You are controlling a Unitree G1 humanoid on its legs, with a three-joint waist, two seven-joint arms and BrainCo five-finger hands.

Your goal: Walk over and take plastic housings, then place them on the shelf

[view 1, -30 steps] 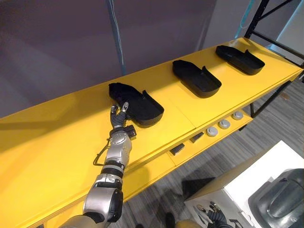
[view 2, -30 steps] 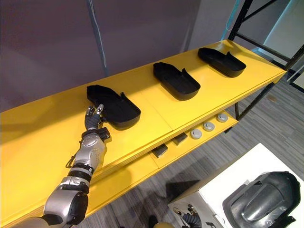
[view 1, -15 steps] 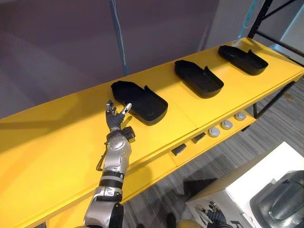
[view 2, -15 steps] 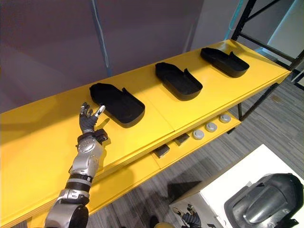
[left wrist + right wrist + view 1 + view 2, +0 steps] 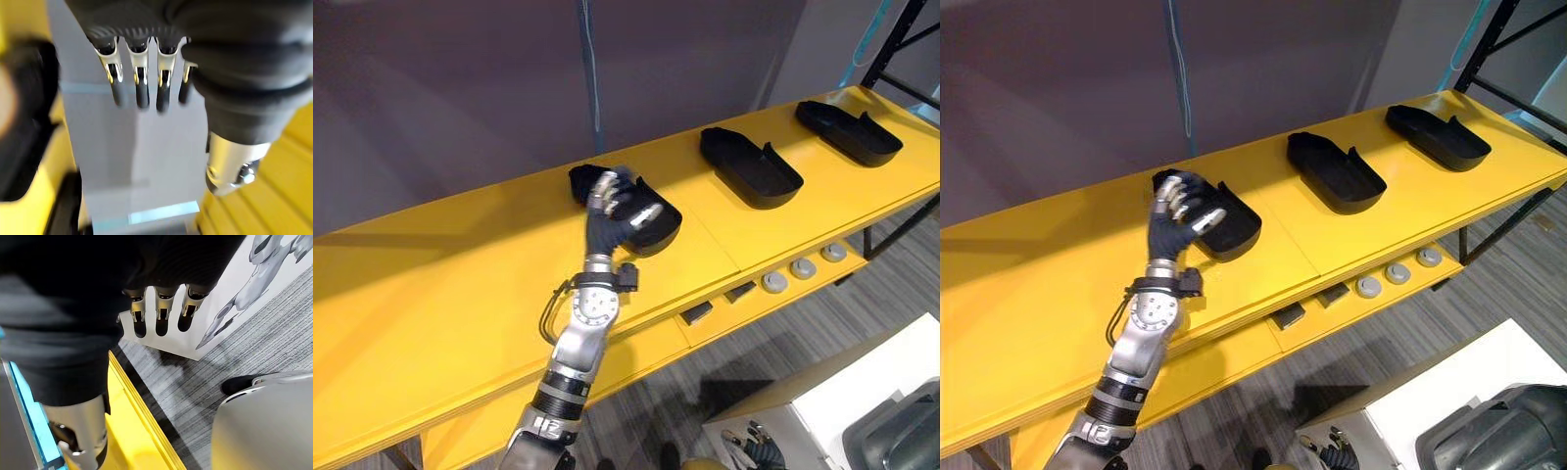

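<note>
Black plastic housings (image 5: 751, 166) on the yellow shelf (image 5: 431, 294), left robot hand (image 5: 607, 217) over the leftmost one (image 5: 662, 231), fingers (image 5: 142, 88) partly curled, empty.

Three housings (image 5: 1336, 173) (black), three discs (image 5: 1398, 273), two blocks (image 5: 1288, 316)

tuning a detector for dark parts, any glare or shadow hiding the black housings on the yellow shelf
Left eye view: even light, no glare on the yellow shelf; nearest housing, middle housing and far housing stand out against it, the nearest partly behind the left robot hand. Left wrist view: bright glints on its silver fingers.
</note>
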